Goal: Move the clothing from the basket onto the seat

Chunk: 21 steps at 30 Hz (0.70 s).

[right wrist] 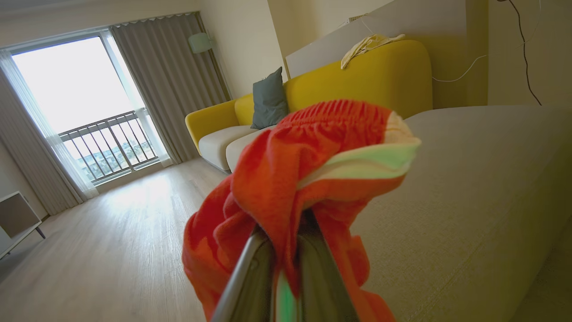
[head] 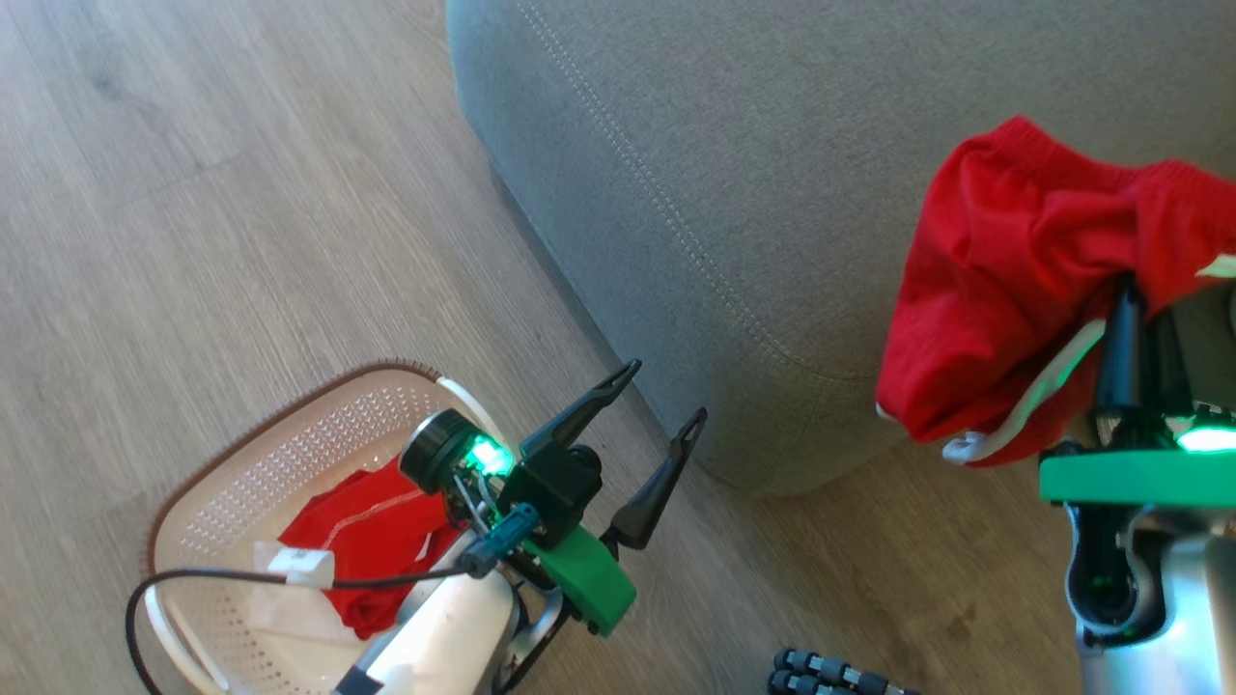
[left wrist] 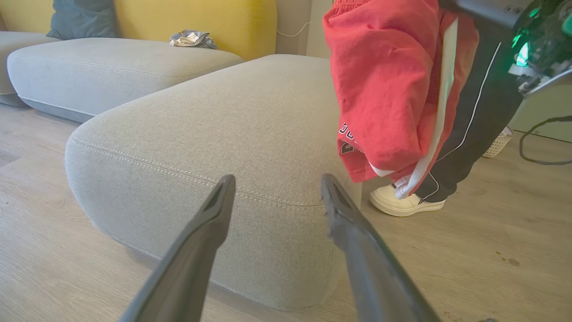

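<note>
Right fingers (right wrist: 248, 279) pinched tight on red shorts (head: 985, 280) — held up by grey seat (head: 724, 145). Left fingers (head: 579, 410) wide apart near basket (head: 280, 434) — more red cloth (head: 372, 541) inside.

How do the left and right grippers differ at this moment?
The left gripper is open; the right gripper is shut. The left gripper is empty; the right gripper grips a red garment. The left gripper is near the basket; the right gripper is by the seat. Both have long dark fingers.

Our left gripper (head: 666, 389) spreads its fingers wide; off to its right, our right gripper (head: 1137, 314) pinches tight.
</note>
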Available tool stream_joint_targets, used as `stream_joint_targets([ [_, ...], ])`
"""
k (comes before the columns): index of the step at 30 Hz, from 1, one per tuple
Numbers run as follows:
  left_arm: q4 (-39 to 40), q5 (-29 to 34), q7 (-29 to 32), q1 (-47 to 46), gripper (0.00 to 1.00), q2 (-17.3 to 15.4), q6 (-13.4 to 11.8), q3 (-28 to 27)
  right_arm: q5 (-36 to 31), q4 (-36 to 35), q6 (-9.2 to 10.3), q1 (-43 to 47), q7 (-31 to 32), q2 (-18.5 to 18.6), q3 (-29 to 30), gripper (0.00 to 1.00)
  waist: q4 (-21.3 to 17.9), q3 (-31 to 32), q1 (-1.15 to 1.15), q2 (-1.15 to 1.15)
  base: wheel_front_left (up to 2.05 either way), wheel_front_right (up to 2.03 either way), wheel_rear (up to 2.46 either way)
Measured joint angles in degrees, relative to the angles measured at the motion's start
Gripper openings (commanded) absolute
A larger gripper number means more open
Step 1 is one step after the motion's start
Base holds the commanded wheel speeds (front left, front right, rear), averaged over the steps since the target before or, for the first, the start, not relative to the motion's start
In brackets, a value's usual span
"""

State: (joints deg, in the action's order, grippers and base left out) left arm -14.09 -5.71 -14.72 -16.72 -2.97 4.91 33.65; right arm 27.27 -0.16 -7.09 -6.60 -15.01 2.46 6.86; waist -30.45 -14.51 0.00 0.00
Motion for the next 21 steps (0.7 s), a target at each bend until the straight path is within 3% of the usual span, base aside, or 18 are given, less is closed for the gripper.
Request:
stream_joint_targets([
  [4, 0.0, 0.9, 0.0, -0.1, 1.0, 0.0, 0.0, -0.5, -1.0, -0.4, 0.0, -3.4, 0.0, 0.6, 0.1, 0.0, 0.0, -1.0, 0.0, 0.0, 0.0, 0.0, 0.0],
  [13, 0.0, 4.0, 0.0, -2.3, 1.0, -0.5, 0.0, -1.8, -1.0, 0.3, 0.0, -20.7, 0.0, 9.2, 1.3, 0.0, 0.3, -6.1, 0.0, 0.0, 0.0, 0.0, 0.0],
  [18, -0.8, 5.4, 0.0, -4.6, 1.0, -1.9, 0.7, -0.4, 1.6, 4.2, 0.0, -30.6, 0.0, 13.3, 4.2, 0.0, 1.4, -10.5, 0.01, 0.0, 0.0, 0.0, 0.0],
  [21, -1.3, 5.9, 0.0, -6.4, 1.0, -2.8, 1.0, 0.1, 6.7, 8.9, 0.0, -37.0, 0.0, 14.5, 5.7, 0.0, 2.1, -13.3, 0.01, 0.0, 0.0, 0.0, 0.0],
])
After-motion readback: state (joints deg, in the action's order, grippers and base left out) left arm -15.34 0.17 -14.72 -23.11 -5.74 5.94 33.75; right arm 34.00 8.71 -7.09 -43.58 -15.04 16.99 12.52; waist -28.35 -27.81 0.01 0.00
